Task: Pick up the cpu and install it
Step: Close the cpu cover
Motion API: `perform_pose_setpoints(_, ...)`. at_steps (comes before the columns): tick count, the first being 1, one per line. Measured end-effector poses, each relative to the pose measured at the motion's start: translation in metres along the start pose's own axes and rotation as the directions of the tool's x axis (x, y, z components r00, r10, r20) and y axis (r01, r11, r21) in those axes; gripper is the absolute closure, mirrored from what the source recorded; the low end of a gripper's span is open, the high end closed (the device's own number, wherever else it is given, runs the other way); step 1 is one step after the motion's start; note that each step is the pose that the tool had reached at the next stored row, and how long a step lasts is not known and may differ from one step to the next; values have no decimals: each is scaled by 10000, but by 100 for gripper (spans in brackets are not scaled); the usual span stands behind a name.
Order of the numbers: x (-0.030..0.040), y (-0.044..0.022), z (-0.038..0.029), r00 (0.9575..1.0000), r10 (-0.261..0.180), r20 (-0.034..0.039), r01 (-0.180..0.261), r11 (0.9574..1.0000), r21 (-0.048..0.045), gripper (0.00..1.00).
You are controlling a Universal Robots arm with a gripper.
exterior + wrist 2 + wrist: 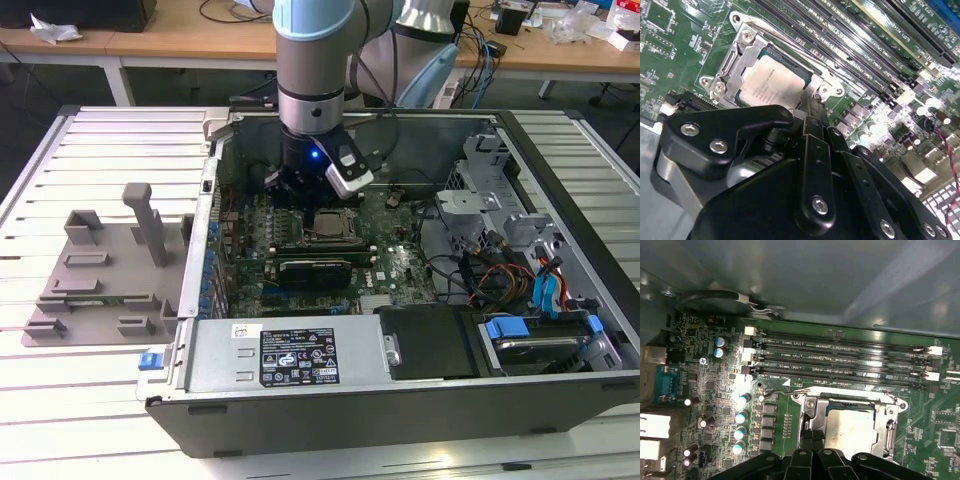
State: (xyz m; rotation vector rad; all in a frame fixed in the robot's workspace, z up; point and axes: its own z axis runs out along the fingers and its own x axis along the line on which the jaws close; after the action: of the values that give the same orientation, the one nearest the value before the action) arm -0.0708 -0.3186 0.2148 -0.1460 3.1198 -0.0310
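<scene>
Cpu (772, 82) is seen seated in socket (740, 55), tool (809, 107) just beside it, gripper shut and empty. Case (400, 390) is laid on slatted tabletop (90, 400), desks (180, 35) behind.

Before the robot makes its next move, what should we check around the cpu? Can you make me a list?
1. The cpu sits inside the socket frame: ok.
2. The cpu lies flat: ok, it looks level.
3. The gripper is right above the cpu: no, it is just beside it.
4. The gripper has let go of the cpu: ok.
5. The cables are away from the socket frame: ok, they lie towards the exterior view's right.
</scene>
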Motion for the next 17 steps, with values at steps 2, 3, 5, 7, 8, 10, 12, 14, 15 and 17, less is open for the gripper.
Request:
perform_pose_setpoints(2, -1, -2, -98, 10000, 0, 0, 0, 10000, 1, 89)
perform_pose_setpoints(3, -3, -3, -157, 10000, 0, 0, 0, 10000, 0, 89)
perform_pose_setpoints(5, -4, -4, -217, 10000, 0, 0, 0, 10000, 0, 89)
perform_pose_setpoints(7, -4, -4, -225, 10000, 0, 2, 0, 10000, -2, 89)
perform_pose_setpoints(8, -4, -4, -226, 10000, 0, 2, 0, 10000, -3, 89)
perform_pose_setpoints(10, -5, -5, -228, 10000, -1, 0, 1, 10000, 0, 89)
perform_pose_setpoints(12, -11, -6, -229, 10000, -2, -1, 2, 10000, 1, 89)
perform_pose_setpoints(14, -17, -6, -228, 10000, 0, 0, 0, 10000, 1, 89)
perform_pose_setpoints(15, -19, -6, -228, 10000, 0, -1, 0, 10000, 1, 89)
perform_pose_setpoints(17, -24, -7, -228, 10000, 0, 0, 0, 10000, 0, 89)
